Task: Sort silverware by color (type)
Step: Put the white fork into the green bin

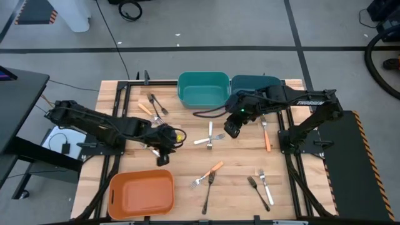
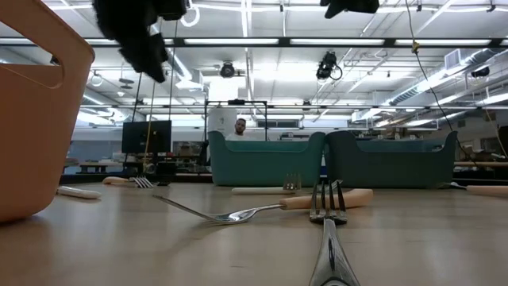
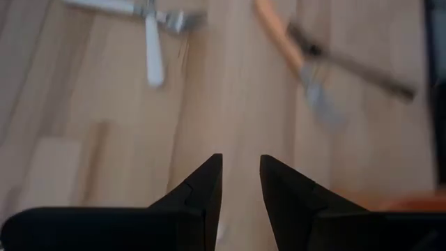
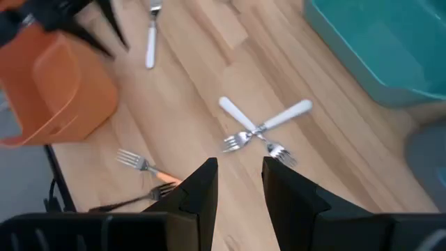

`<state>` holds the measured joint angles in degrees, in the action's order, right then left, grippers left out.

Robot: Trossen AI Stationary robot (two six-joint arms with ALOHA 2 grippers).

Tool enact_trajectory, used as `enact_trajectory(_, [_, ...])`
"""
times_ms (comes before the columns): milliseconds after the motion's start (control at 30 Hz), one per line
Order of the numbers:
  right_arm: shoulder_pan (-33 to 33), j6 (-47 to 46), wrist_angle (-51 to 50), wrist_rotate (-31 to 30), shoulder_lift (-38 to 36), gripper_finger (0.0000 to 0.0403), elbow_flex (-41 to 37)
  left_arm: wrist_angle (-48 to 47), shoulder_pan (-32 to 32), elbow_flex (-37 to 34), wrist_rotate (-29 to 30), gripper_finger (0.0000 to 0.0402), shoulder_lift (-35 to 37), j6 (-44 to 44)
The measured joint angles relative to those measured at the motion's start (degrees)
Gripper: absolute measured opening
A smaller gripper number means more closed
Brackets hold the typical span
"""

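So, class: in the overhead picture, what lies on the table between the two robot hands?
In the high view, two crossed white-handled forks lie between the left hand and right hand; the rest of that stretch is bare wood.

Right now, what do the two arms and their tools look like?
Both arms are dark, jointed, with black cabling. The right arm carries white TROSSEN lettering and a small green light; the left arm shows yellow near its wrist. Each tool, left tool and right tool, has two black wedge-shaped fingers.

— What colours am I seeing?
— One orange bin [image 1: 141,192], one teal bin [image 1: 203,89], one darker blue-teal bin [image 1: 253,83]. Two crossed white-handled forks [image 4: 263,127]. An orange-handled fork [image 1: 207,173], all-dark forks [image 1: 209,192], pale wood table [image 1: 187,150].
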<state>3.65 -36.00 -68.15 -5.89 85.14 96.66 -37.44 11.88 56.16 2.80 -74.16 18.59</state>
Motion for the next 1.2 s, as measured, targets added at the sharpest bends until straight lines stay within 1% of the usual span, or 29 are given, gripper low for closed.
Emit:
enact_trajectory(200, [1.1,2.9,-0.1,0.0,0.0,0.0121,0.0,-17.0,-0.6,0.0,-0.1,0.0107,2.1,-7.0])
enact_trajectory(333, [1.3,4.5,-0.3,-0.1,0.0,0.0121,0.0,-23.7,-0.5,-0.2,-1.5,0.0107,1.9,-11.8])
enact_trajectory(467, [1.3,4.5,-0.7,-0.3,0.0,0.0121,0.0,-22.3,-0.6,-3.1,-3.8,0.0107,1.9,-14.4])
enact_trajectory(600, [1.3,4.5,-0.7,-0.3,0.0,0.0121,0.0,-17.9,-1.3,-7.8,-5.2,0.0107,2.0,-16.0])
enact_trajectory(667, [1.3,4.6,-0.7,-0.6,0.0,0.0121,0.0,-16.1,-1.8,-9.2,-6.9,0.0107,1.9,-16.8])
enact_trajectory(733, [1.1,4.6,-0.7,-0.6,0.0,0.0121,0.0,-15.6,-2.5,-9.4,-7.8,0.0107,1.9,-17.5])
enact_trajectory(900, [0.4,4.5,-0.5,-0.6,0.0,0.0121,0.0,-15.5,-3.6,-9.4,-8.0,0.0107,1.9,-17.5])
enact_trajectory(1033, [-0.4,2.7,-0.4,-1.3,0.0,0.0121,0.0,-15.4,-4.6,-9.4,-8.7,0.0107,0.2,-17.4])
enact_trajectory(1133, [-0.9,1.5,-0.4,-2.5,0.0,0.0121,0.0,-14.4,-5.5,-8.3,-13.4,0.0107,-2.2,-17.4])
enact_trajectory(1200, [-1.2,1.5,-0.3,-2.6,0.0,0.0121,0.0,-11.9,-5.9,-7.7,-14.6,0.0107,-3.9,-14.4])
